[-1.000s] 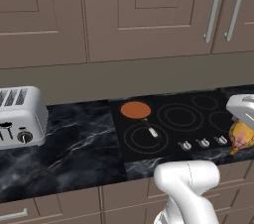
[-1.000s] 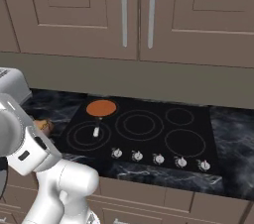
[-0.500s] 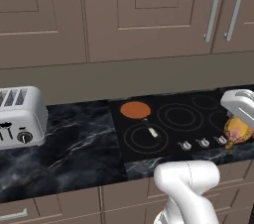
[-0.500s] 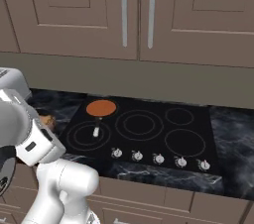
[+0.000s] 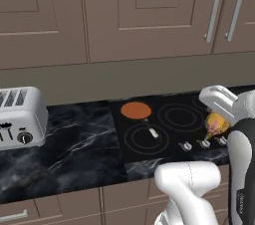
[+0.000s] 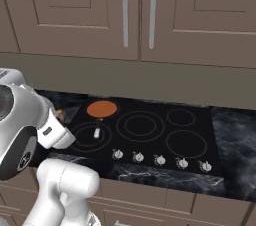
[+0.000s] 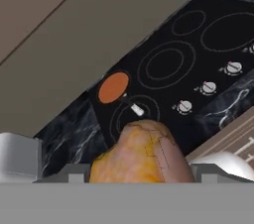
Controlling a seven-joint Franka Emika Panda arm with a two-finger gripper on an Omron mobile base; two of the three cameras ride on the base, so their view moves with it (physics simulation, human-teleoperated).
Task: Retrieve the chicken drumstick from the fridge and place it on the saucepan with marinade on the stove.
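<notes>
The gripper is clamped on the chicken drumstick, holding it high in the air in front of the left part of the stove. In the hand view the drumstick sits between the fingers, golden-yellow with a pinkish side. The saucepan with flat orange marinade rests on the far left burner of the stove, its short handle pointing toward the near edge. The drumstick is well apart from the saucepan, to its right and nearer. A silver toaster stands on the black marble counter well left of the stove. Brown wall cabinets with grey bar handles hang above. In the right base view the saucepan lies just right of the arm.
</notes>
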